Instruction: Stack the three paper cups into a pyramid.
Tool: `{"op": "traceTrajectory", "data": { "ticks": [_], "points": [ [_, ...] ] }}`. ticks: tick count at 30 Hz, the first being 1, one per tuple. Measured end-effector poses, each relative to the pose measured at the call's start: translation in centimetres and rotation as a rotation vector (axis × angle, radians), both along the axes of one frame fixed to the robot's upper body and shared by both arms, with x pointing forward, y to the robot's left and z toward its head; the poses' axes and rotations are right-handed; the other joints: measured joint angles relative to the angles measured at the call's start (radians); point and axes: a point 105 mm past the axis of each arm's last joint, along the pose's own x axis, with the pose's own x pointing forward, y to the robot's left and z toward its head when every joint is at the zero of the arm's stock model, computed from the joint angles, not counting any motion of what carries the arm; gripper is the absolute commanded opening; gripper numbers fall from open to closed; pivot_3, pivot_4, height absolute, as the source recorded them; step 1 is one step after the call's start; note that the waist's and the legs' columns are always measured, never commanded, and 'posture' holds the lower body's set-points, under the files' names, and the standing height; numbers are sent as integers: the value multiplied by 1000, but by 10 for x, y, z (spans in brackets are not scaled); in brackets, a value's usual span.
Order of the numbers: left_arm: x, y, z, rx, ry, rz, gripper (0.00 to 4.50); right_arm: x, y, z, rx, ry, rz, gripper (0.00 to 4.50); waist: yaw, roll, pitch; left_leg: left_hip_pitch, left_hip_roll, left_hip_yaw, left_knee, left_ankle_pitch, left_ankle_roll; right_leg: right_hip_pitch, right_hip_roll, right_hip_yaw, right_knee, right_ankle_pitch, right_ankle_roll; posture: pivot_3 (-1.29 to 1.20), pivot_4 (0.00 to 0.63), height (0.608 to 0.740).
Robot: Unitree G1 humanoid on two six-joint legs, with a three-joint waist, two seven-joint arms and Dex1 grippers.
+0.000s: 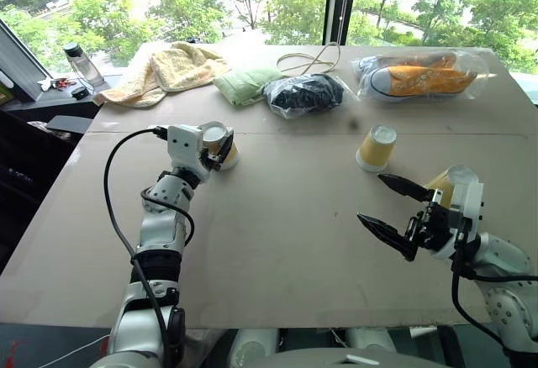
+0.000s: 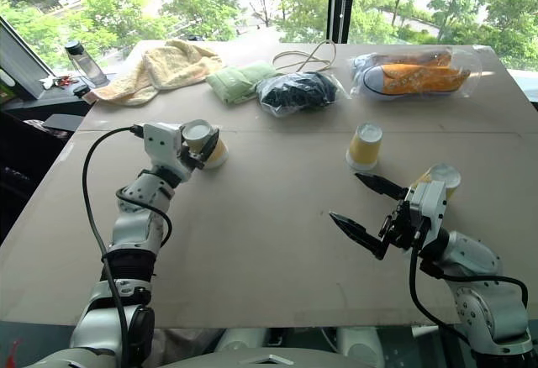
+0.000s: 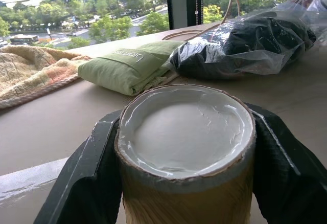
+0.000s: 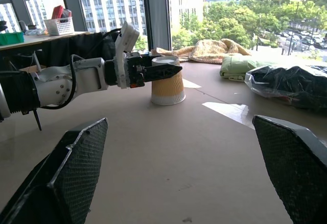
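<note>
Table: brown board top, window behind.

Left cup: upside down on table, left of centre, base up. Clamped between black fingers of left gripper, one finger on each side of the ribbed wall; rim on the table in right wrist view.

Middle cup: upside down, standing free, right of centre, well apart from left cup.

Right cup: upside down, near right edge, just behind right gripper, partly hidden by it; contact cannot be told.

Right gripper: jaws wide apart, nothing between them, held above the table, pointing toward the left arm.

No cup stacked on another; all three spread across the table.

Far side of table, left to right: yellow towel; green cloth; dark bundle in clear bag; cord loop; orange sneakers in clear bag.

Bottle: on ledge beyond the table's left corner, by the window.
</note>
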Motion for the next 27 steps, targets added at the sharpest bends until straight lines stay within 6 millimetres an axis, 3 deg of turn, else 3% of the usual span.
{"op": "traceTrajectory", "data": {
  "ticks": [2,9,15,20,27],
  "points": [
    [-1,-13,0,9,1,-50,2898,0,0,0,-1,0,-3,4500,0,0,0,0,0,0,0,0,0,0,0,0,0,0,0,0,150,740],
    [-25,-103,5,41,30,-460,2898,-1,-11,-2,-12,10,-48,4500,-4,0,0,-1,0,0,0,0,0,0,0,0,0,0,0,0,150,740],
    [-46,-159,-2,75,79,-722,2898,-2,-16,-7,-37,27,-81,4500,-2,0,0,-1,0,0,1,0,0,0,6,0,0,0,0,0,150,740],
    [-52,-178,-14,109,107,-804,2898,-2,-22,-10,-74,44,-150,4500,-4,0,0,-1,0,0,1,0,0,0,7,1,0,0,0,0,150,740],
    [-50,-180,-14,120,90,-809,2898,-4,-24,-15,-88,68,-172,4500,-3,0,0,-1,0,0,2,0,0,0,7,1,0,0,0,0,150,740]
  ]
}}
